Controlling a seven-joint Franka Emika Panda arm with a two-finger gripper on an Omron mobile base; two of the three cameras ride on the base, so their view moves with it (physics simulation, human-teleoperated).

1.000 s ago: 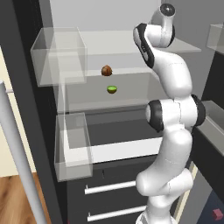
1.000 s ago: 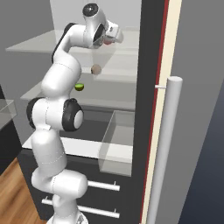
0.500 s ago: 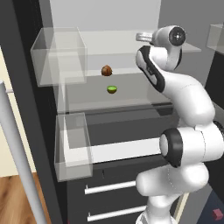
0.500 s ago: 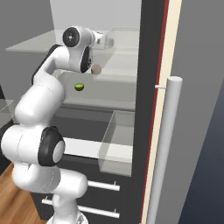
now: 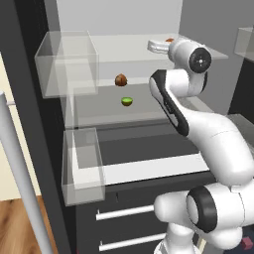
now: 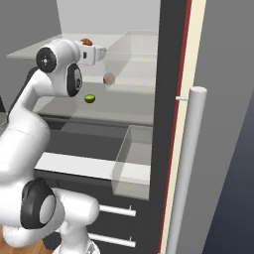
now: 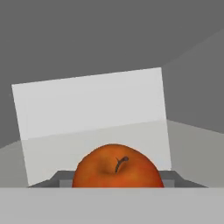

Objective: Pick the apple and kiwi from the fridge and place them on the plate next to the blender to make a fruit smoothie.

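Hand [image 5: 158, 46] is drawn back in front of the upper glass shelf [image 5: 124, 44] of the fridge [image 6: 168, 74], holding the apple [image 7: 117, 168], which is off that shelf and shows between the fingers in the hand view. Finger tips [image 7: 61, 178] show as dark-grey slivers on either side of the apple, low in the hand view; they grip it, and it has moved along with the hand. Kiwi [image 5: 127, 101] lies cut face up on the shelf below, near its middle, with a brown ball [image 5: 120, 80] just behind it; both well apart from the hand. Judged risks: a light grip could let the apple slip on withdrawal and fall in front of the shelves. Room above the shelf appears shallow. Open room: the way out is straight back from the shelf's front edge, between the clear bin [image 5: 67, 64] on the left door side and the right wall. The forearm is well out in front of the shelves.
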